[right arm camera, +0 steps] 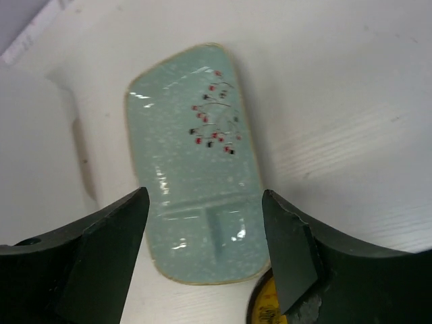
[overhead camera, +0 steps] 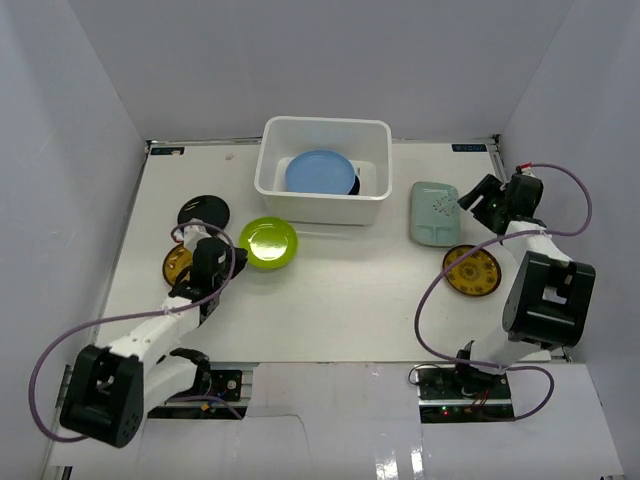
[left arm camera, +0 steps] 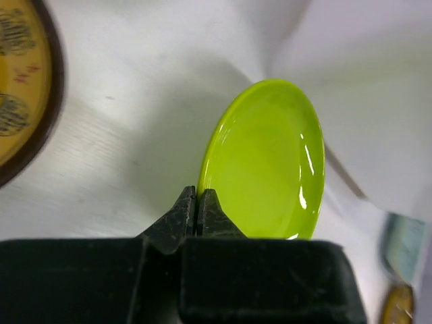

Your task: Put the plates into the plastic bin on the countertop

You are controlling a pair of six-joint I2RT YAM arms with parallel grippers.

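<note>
Lime-green plate (left arm camera: pixel 266 162) lay at the tips of my left gripper (left arm camera: pixel 196 202), clenched tight; my right gripper (right arm camera: pixel 204 202) hung spread wide over the speckled rectangular plate (right arm camera: pixel 192 162) beside the bin (overhead camera: pixel 320 210).

Pale grey walls (overhead camera: pixel 330 60) on three sides. Dark label (overhead camera: pixel 167 151) at far-left corner, second label (overhead camera: pixel 468 148) far-right. White panel (overhead camera: pixel 330 420) in front.

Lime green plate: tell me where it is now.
Top view: the lime green plate is held left of centre above the countertop, in front of the near-left corner of the plastic bin, by the left gripper.
</note>
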